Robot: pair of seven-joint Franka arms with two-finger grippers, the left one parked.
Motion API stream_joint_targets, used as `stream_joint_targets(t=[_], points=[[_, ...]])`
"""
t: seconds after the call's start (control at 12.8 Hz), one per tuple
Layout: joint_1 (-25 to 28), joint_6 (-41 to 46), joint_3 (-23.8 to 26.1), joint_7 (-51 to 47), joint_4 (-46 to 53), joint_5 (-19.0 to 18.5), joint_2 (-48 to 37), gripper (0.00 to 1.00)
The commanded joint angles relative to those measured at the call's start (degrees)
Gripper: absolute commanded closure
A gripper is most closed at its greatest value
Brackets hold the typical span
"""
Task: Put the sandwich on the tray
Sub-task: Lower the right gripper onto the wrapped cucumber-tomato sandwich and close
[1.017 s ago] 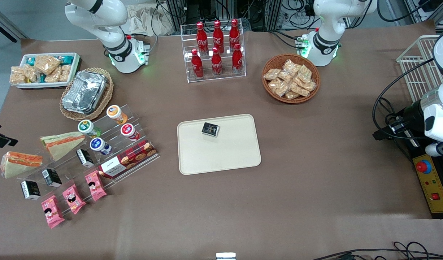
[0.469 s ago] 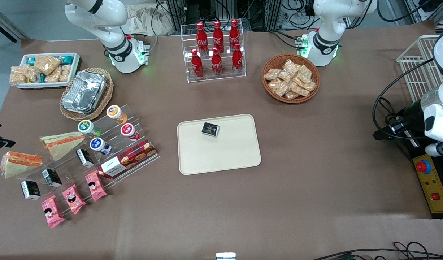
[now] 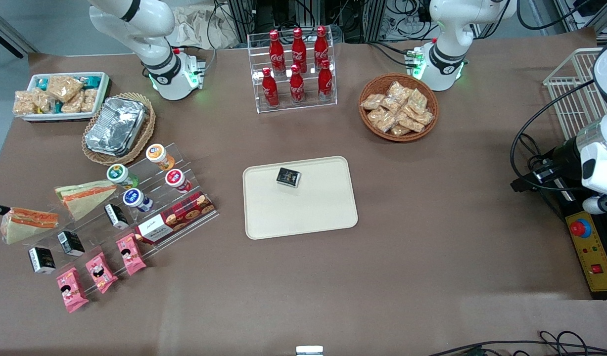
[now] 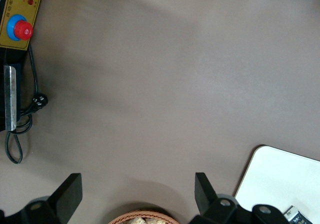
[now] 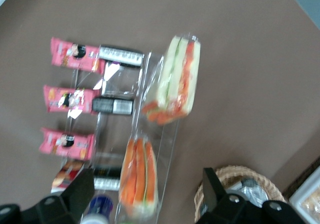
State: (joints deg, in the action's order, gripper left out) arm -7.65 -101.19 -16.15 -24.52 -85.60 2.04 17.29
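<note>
Right wrist view: hand (image 5: 147,196) is held open and empty; sandwich (image 5: 175,81) is seen at 12 o'clock, long axis toward it.

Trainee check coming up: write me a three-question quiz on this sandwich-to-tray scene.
1. True or false: the sandwich already lies on the tray.
2. What lies on the tray now? A. a small black box B. the sandwich C. nothing
3. Fill in: the gripper, above the sandwiches at the working arm's end of the table, has its fingers ____ (open or shut).

Key: 1 false; 2 A; 3 open.
</note>
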Motion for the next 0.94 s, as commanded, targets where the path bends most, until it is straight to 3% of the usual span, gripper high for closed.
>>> stream_joint_targets(t=[0.0, 0.23, 0.86], points=[[-1.13, -3.48, 0.24, 1.83, 0.70, -2.91, 3.00, 0.03], [-1.66, -5.77, 0.24, 2.02, 0.61, -4.24, 5.03, 0.03], [-3.86, -7.36, 0.50, 1.93, 0.08, -0.83, 7.93, 0.03]])
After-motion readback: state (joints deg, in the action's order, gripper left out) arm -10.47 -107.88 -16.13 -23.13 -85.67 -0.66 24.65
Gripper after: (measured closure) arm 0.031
